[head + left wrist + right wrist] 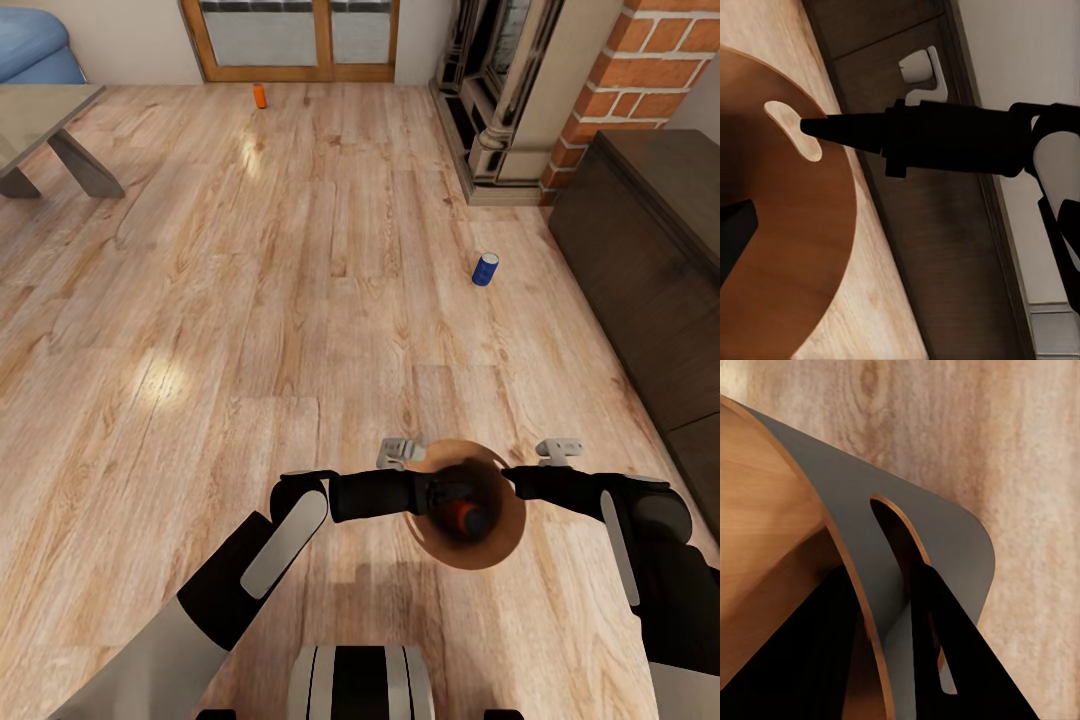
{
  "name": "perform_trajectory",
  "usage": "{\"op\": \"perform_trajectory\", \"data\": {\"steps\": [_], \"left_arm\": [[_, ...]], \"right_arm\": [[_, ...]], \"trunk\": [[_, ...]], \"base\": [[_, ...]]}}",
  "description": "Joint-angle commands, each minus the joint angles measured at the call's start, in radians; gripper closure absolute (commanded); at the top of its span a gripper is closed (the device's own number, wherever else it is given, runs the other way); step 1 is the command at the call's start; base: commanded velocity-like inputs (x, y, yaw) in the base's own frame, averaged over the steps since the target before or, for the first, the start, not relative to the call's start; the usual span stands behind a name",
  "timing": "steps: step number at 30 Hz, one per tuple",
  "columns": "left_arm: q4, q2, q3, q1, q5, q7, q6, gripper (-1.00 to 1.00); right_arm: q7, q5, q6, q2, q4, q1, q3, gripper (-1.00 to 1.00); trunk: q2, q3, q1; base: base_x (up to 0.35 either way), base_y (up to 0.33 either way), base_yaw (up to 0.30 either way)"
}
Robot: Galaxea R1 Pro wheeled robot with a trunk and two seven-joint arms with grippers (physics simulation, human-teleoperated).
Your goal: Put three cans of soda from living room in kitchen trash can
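Both claws hold the copper trash can [500, 545] by its rim: left claw [415, 495], right claw [515, 480]. An orange soda can [460, 517] lies inside, between them.

Head camera: mounted high, facing forward and down over both arms onto the plank floor [250, 330], with the bin [505, 525] close below between the arms. Left wrist camera: very close to the bin [787, 247], sighting past its wall to the right arm [945, 139] opposite. Right wrist camera: tight on the bin rim [945, 540] just beyond its fingers [960, 660], floor behind. All three views share the bin.
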Motion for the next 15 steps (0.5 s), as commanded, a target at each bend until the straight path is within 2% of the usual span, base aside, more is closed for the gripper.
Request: {"op": "perform_trajectory", "data": {"steps": [1,15], "left_arm": [[0.0,0.0,0.0,0.0,0.0,0.0,0.001,-1.0],[0.0,0.001,0.0,0.0,-0.002,0.0,-0.002,-1.0]], "right_arm": [[0.0,-0.024,0.007,0.0,0.0,0.0,0.001,1.0],[0.0,-0.023,0.008,0.0,0.0,0.0,0.0,1.0]], "trunk": [[0.0,0.0,0.0],[0.0,0.0,0.0]], "base": [[0.0,0.0,0.0],[0.0,0.0,0.0]]}}
